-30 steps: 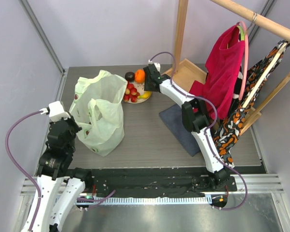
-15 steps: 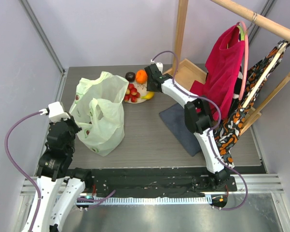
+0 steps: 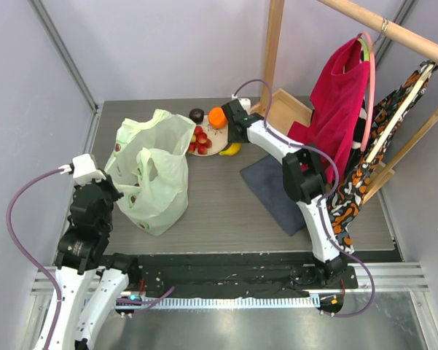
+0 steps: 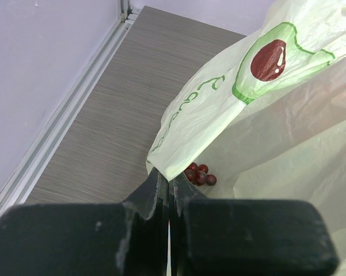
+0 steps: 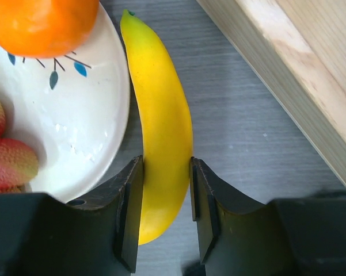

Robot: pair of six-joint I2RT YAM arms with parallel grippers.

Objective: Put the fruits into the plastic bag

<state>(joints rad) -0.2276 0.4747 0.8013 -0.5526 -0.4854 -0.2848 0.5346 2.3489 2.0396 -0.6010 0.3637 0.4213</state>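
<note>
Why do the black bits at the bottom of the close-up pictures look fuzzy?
Left wrist view: the left claw pinching the bag sits near the lens, so its black body blurs; the bag is sharp. Right wrist view: the right claw is soft too, while the banana it squeezes is crisp. Top view: all sharp, evenly lit.
</note>
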